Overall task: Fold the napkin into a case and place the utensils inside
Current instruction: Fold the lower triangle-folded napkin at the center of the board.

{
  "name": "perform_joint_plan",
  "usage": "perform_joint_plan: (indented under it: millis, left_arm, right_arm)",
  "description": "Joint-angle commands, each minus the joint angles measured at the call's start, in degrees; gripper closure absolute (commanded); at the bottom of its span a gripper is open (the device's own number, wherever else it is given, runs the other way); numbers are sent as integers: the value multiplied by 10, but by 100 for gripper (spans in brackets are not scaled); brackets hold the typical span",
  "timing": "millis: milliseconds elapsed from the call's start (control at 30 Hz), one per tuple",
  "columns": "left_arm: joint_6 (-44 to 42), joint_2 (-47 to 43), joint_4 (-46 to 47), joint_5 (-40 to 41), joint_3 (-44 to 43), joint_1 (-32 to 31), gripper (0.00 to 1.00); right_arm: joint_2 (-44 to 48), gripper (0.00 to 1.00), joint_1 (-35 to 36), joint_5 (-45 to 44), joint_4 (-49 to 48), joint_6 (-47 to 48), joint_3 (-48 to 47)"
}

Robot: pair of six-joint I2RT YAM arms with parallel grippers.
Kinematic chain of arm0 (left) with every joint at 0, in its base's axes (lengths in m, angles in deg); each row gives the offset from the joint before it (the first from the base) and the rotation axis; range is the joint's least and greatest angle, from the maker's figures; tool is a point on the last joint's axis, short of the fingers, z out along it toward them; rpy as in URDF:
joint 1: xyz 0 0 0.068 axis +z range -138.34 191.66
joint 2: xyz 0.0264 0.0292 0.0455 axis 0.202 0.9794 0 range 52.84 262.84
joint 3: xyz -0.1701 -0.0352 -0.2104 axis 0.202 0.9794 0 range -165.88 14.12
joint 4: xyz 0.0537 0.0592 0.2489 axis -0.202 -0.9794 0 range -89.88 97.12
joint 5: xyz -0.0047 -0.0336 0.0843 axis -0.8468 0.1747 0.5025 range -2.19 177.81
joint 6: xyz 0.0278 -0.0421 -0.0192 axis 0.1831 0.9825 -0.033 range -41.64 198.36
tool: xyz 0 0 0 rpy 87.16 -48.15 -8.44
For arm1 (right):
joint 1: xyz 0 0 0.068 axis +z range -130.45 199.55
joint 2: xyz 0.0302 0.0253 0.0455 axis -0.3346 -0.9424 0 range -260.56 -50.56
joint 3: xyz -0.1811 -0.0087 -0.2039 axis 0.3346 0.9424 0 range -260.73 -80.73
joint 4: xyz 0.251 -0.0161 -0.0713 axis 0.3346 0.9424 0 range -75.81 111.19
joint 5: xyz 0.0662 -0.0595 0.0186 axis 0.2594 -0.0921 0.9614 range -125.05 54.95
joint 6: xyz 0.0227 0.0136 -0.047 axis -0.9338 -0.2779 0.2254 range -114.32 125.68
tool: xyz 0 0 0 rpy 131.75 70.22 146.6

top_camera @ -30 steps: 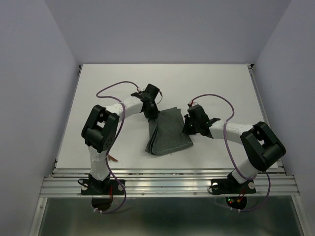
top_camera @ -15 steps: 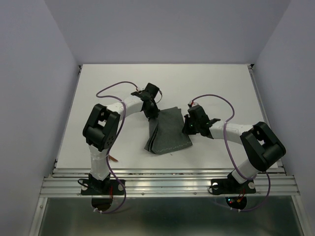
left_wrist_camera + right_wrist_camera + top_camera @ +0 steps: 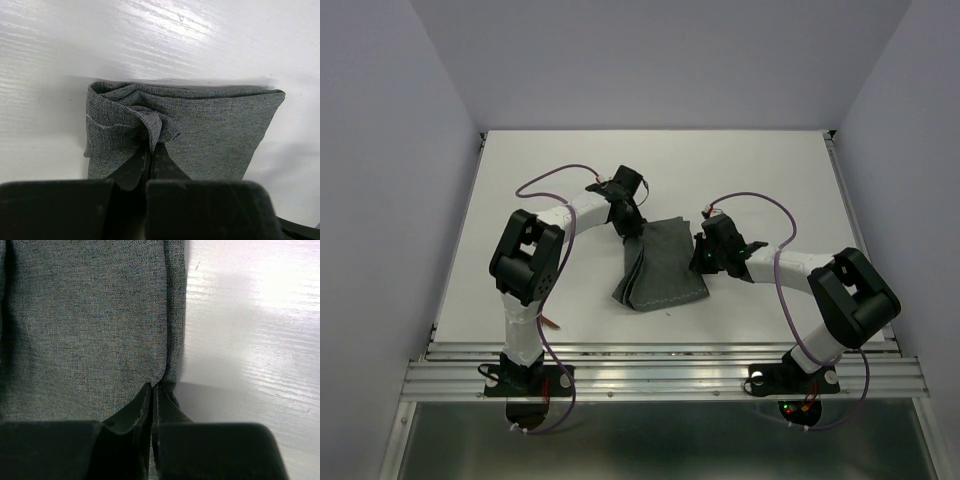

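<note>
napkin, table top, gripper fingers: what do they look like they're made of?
The napkin looks like woven fabric, matte grey-green: visible weave, stitched hem, soft bunching where the left gripper pinches it.
The table top is white and semi-gloss with faint streaked grain; painted or laminated board, can't tell which.
The fingers of the right gripper are matte black, probably plastic.

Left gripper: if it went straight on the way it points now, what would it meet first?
The napkin: the left gripper is shut on a bunched fold, with more cloth directly ahead. Past its far edge only bare table shows, though depth is unclear.
</note>
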Motion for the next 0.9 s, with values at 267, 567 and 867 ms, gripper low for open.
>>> perform_joint_plan:
  millis: [267, 567, 867]
  left_arm:
    - [13, -3, 8, -9, -37, 0, 100]
    - [19, 11, 6, -12, -53, -2, 100]
    - [28, 23, 8, -19, -60, -2, 100]
  right_arm:
    - [-24, 99, 1, 10, 54, 2, 26]
    - [-26, 99, 1, 10, 54, 3, 25]
    - [-26, 99, 1, 10, 55, 3, 24]
